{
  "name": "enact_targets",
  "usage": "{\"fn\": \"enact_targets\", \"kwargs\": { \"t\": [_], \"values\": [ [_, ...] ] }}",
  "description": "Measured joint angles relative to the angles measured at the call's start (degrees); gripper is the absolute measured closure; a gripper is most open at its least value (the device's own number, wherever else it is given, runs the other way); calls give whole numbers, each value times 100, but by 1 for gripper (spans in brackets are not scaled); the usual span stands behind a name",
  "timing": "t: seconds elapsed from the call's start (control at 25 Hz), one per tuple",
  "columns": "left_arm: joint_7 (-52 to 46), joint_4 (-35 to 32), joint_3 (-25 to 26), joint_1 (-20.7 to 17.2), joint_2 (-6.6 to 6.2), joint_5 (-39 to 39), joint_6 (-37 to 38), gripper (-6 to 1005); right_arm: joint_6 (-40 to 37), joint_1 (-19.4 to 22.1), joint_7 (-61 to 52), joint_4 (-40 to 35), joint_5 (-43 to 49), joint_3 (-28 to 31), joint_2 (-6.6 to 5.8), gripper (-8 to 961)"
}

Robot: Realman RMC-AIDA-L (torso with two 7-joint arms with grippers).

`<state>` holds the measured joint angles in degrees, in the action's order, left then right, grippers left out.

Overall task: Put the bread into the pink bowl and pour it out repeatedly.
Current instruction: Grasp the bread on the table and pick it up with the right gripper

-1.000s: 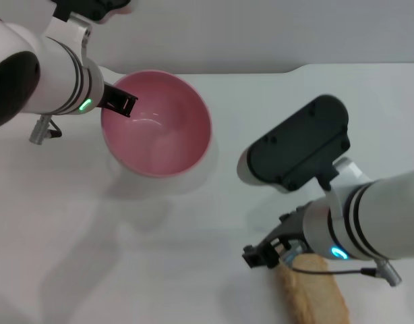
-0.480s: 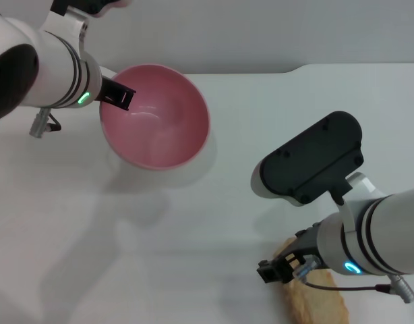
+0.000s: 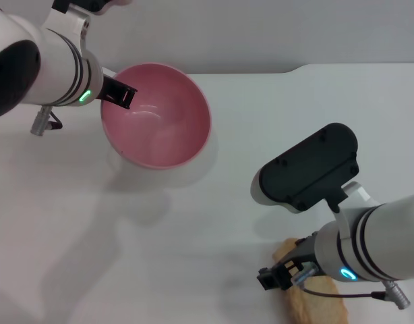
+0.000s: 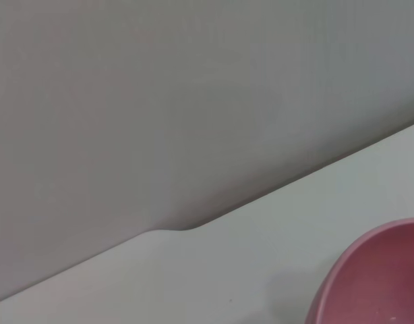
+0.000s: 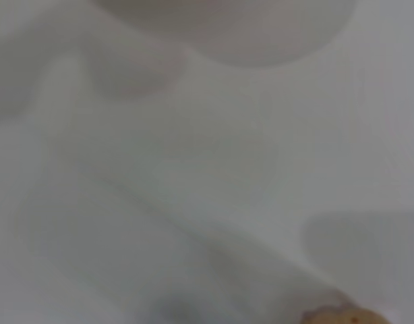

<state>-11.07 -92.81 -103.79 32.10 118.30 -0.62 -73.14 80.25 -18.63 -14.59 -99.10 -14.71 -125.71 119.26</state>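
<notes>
At the far left of the white bench (image 3: 214, 223), the left end effector (image 3: 119, 94) grips the rim of the pink bowl (image 3: 156, 116), closed on it and holding it tilted. The bread (image 3: 313, 304) lies at the near right edge, well apart from the bowl. The right end effector (image 3: 281, 278) sits right over its end; whether it is open I cannot tell.

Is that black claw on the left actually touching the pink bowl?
Touching. In the head view, a finger of the left gripper reaches over the pink bowl at its rim, with no gap visible between them.
</notes>
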Motion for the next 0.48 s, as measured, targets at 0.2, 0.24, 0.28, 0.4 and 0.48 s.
{"fn": "enact_targets", "kwargs": {
  "t": [0.2, 0.24, 0.28, 0.4, 0.48],
  "values": [
    [0, 28, 4, 3, 0, -3, 19, 955, -113, -8, -35, 159, -38, -7, 1, 173],
    [0, 45, 6, 5, -1, -7, 20, 955, -113, -8, -35, 159, -38, -7, 1, 173],
    [0, 45, 6, 5, -1, -7, 20, 955, -148, -23, -37, 241, -82, -10, 1, 173],
    [6, 56, 11, 9, 0, -37, 5, 955, -267, -89, -36, 523, -261, -13, -10, 173],
    [10, 56, 18, 9, 0, -49, -5, 955, -315, -124, -21, 649, -315, -16, -12, 174]
  ]
}}
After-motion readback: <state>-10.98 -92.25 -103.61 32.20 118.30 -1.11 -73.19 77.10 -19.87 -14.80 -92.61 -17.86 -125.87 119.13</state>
